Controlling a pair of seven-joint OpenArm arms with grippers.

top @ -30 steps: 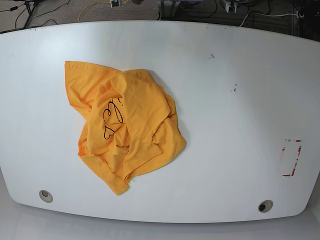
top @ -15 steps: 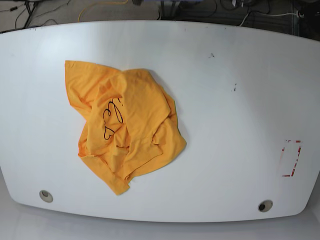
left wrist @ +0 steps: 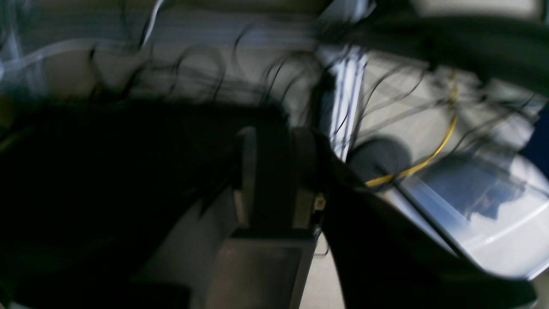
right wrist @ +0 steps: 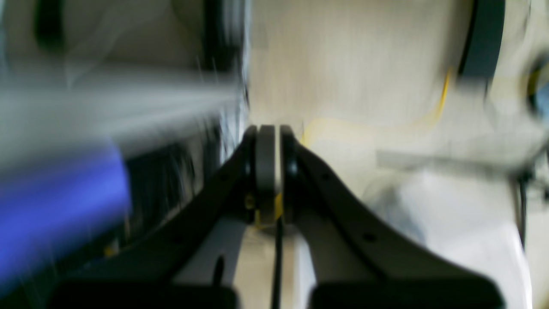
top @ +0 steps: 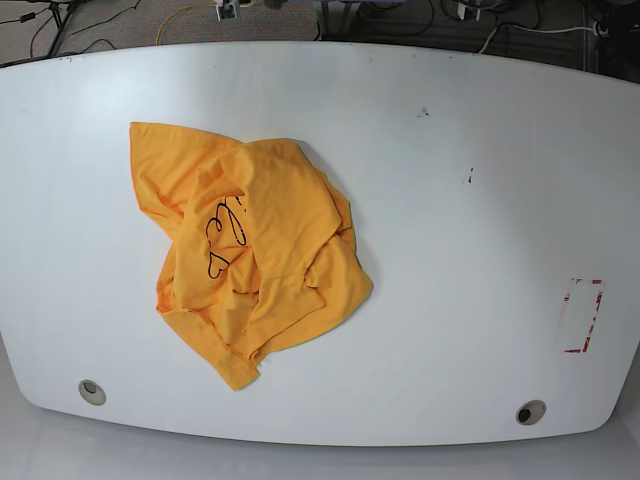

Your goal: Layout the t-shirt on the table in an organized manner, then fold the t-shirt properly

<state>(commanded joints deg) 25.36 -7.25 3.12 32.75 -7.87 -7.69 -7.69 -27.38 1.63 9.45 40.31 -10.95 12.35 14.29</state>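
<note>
This looks like a robotics lab or test room. The wide white counter (top: 420, 300) has two cable grommets (top: 531, 411) near its six o'clock edge and a red-white tape rectangle (top: 582, 316) at about four o'clock. Beyond its twelve o'clock edge, loose cables (top: 60, 25) sprawl over a grey floor (top: 120, 20).

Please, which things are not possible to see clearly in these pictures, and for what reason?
- Base view: the black lettering on the t-shirt is partly hidden by folds, unreadable.
- Base view: both arms are outside the frame except for the gripper tips at the top edge.
- Left wrist view: left gripper is dark and blurred; jaw state unclear.
- Right wrist view: motion blur smears everything behind the right gripper.
</note>
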